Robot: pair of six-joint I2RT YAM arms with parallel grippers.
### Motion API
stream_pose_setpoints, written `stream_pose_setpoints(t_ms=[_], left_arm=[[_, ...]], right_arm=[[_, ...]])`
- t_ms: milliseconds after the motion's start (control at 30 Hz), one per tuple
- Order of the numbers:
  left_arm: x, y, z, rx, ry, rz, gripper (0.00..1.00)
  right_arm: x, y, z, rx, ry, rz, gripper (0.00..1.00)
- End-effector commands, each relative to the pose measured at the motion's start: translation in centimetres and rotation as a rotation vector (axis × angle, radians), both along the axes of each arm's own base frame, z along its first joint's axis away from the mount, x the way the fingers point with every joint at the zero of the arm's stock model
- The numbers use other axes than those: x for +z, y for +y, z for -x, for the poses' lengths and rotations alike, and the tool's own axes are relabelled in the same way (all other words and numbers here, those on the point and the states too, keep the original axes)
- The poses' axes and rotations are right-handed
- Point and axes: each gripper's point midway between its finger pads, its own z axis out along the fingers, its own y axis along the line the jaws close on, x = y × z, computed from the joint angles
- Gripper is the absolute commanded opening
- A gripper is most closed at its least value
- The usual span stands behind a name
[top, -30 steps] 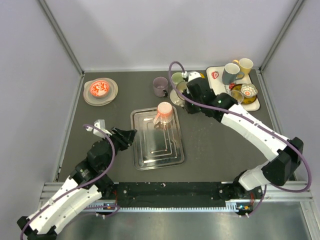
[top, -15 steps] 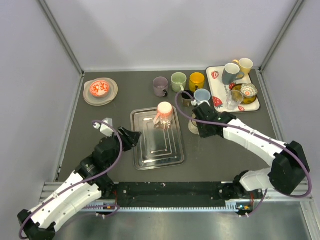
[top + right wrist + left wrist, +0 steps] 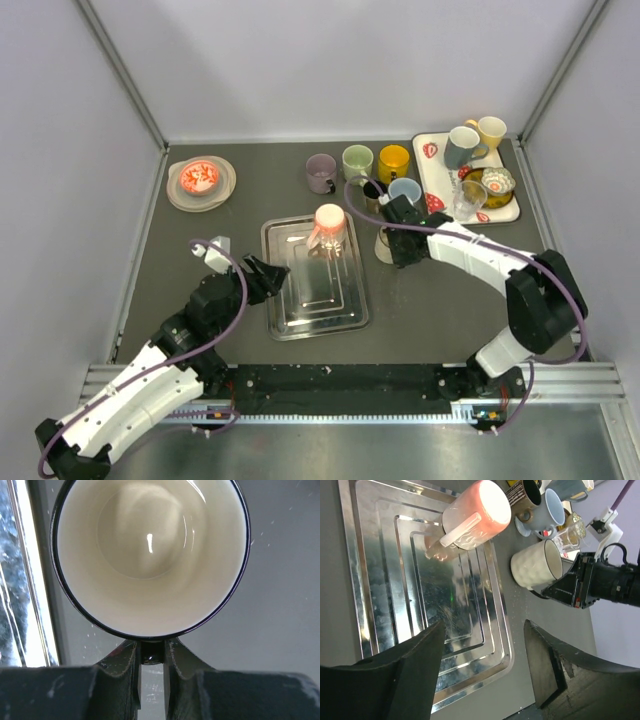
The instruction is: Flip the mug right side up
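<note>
A pink mug (image 3: 329,222) (image 3: 477,512) stands upside down at the far end of the metal tray (image 3: 315,320) (image 3: 350,580), its white handle toward the near left. My left gripper (image 3: 272,275) (image 3: 484,627) hovers open at the tray's left edge, about midway along it, well short of that mug, with nothing between its fingers. A cream mug (image 3: 385,247) (image 3: 535,565) (image 3: 150,545) stands mouth up on the table just right of the tray. My right gripper (image 3: 398,240) (image 3: 151,652) is shut on its dark handle.
Purple (image 3: 320,172), green (image 3: 357,162) and yellow (image 3: 393,162) mugs line the back, with a dark mug (image 3: 373,192) and a blue mug (image 3: 405,192) just behind the cream one. A white tray (image 3: 432,175) of crockery sits back right. A red bowl (image 3: 200,177) sits back left.
The right arm has swung back from the row of mugs and now has the cream mug beside the tray. The left gripper has moved toward the tray and opened wider.
</note>
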Motion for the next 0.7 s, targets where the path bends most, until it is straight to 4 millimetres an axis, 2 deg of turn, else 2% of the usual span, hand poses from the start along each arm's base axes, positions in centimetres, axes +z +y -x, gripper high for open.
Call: stream_pose_setpoints(t_ms=[0,233,300,333,400,500,600,667], left_arm=[[0.9,-0.3,-0.1,-0.023,-0.026,-0.009,0.70],[0.4,0.1,-0.6,0.007,-0.021,-0.035,0.73],[0.2,0.2,-0.8,0.016,-0.022,-0.043,0.73],[0.2,0.2,-0.9,0.015,-0.029,-0.054,0.73],[0.2,0.3,-1.0,0.009,-0.043,-0.080,0.74],[0.3,0.4,-1.3,0.000,-0.064,-0.125,0.76],[0.4,0.4,-1.6,-0.009,-0.083,-0.166,0.79],[0.4,0.2,-2.0,-0.020,-0.080,-0.206,0.84]], right_arm=[[2.3,1.6,-3.7,-0.009,-0.108,-0.055,0.00],[1.7,2.0,-4.5,-0.018,-0.097,-0.043,0.02],[2.0,2.1,-4.5,-0.018,-0.102,-0.053,0.13],[2.1,2.0,-4.5,-0.021,-0.107,-0.058,0.23],[2.9,2.1,-4.5,-0.021,-0.130,-0.074,0.36],[3.8,2.1,-4.4,-0.025,-0.149,-0.091,0.47],[5.2,2.2,-3.7,-0.017,-0.170,-0.129,0.53],[7.1,2.4,-3.1,-0.016,-0.207,-0.170,0.55]])
